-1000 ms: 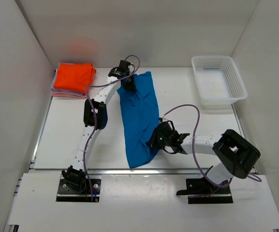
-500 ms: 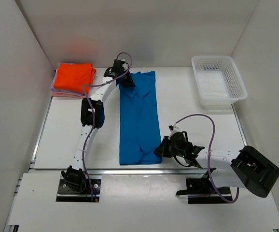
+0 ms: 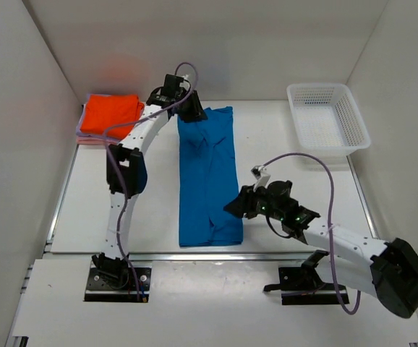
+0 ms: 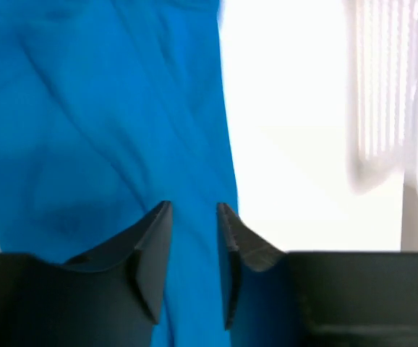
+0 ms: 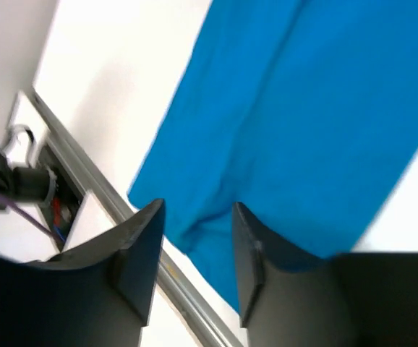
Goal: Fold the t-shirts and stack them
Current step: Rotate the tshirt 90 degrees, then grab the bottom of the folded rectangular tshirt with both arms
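A bright blue t-shirt (image 3: 207, 177) lies on the table as a long narrow strip running from far to near. My left gripper (image 3: 189, 108) hovers at its far left corner, jaws open, and in the left wrist view the blue t-shirt (image 4: 108, 108) shows beyond the left gripper (image 4: 194, 210) with nothing pinched. My right gripper (image 3: 241, 206) is at the strip's near right edge, open, above the blue t-shirt (image 5: 303, 108); the right gripper (image 5: 198, 210) is empty. An orange t-shirt (image 3: 110, 114) tops a folded pile with pale pink t-shirts (image 3: 93, 139) under it, far left.
A white mesh basket (image 3: 327, 126) stands at the far right; the basket (image 4: 382, 94) also shows blurred in the left wrist view. White walls close in the table on three sides. A metal rail (image 5: 86, 181) runs along the near table edge.
The right gripper drew the shirt's near end out straight, then opened and lifted away to the right. The left gripper opened too and lifted. The shirt now lies as a straight strip.
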